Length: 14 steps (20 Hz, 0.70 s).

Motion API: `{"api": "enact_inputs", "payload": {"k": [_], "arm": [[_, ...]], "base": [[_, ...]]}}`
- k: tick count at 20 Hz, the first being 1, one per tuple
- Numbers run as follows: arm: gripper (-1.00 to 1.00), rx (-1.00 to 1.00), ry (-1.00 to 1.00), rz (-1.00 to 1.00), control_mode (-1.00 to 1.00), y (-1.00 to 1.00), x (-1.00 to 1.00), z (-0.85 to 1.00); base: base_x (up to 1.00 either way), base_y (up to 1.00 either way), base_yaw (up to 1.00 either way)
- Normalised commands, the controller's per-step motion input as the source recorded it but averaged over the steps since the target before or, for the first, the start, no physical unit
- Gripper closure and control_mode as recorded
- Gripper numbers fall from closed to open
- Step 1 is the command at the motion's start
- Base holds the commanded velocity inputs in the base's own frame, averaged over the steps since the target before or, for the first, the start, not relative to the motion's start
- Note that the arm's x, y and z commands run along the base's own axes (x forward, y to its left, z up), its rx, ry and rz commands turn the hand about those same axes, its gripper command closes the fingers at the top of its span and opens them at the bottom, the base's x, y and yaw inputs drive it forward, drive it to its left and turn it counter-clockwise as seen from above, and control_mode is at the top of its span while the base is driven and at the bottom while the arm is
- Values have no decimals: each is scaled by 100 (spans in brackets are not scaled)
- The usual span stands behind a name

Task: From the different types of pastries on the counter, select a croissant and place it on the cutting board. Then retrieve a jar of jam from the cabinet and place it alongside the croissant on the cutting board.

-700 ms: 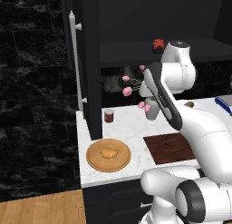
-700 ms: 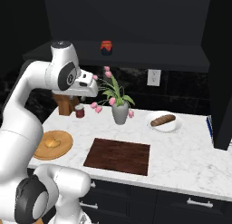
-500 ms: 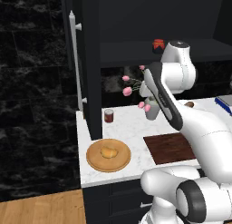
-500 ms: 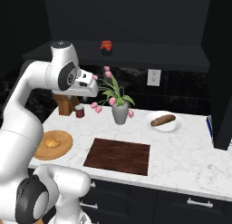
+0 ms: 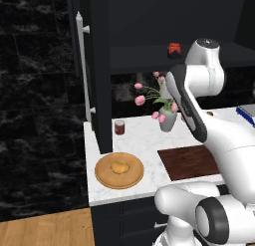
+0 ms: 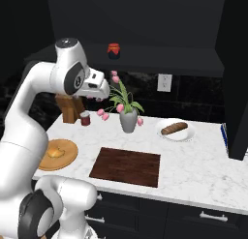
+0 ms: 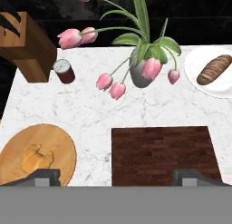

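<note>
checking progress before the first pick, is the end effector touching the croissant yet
Apart. In the hand view the open end effector hangs well above the counter, and the croissant lies untouched on the round wooden plate far below it.

White marble worktop [image 7: 90, 114] spans the hand view. Directly on it: dark cutting board [image 7: 164, 154] at lower centre-right; round light-wood plate [image 7: 59, 146] at lower left, bearing the croissant [image 7: 35, 158]; knife block [image 7: 27, 48] at upper left, maroon cylinder [image 7: 65, 71] just beside it; grey tulip vase [image 7: 141, 73] at upper centre; white plate [image 7: 199, 64] with brown pastry [image 7: 217, 69] at upper right.
</note>
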Motion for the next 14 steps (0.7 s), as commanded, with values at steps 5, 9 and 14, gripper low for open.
{"api": "enact_inputs", "payload": {"k": [5,9,14], "arm": [[-100,0,-20,-13,-100,-9,11,100],[-100,-1,-19,-14,-100,0,7,91],[-100,0,-34,-19,-100,0,9,53]], "base": [[0,0,0],[0,0,0],[0,0,0]]}}
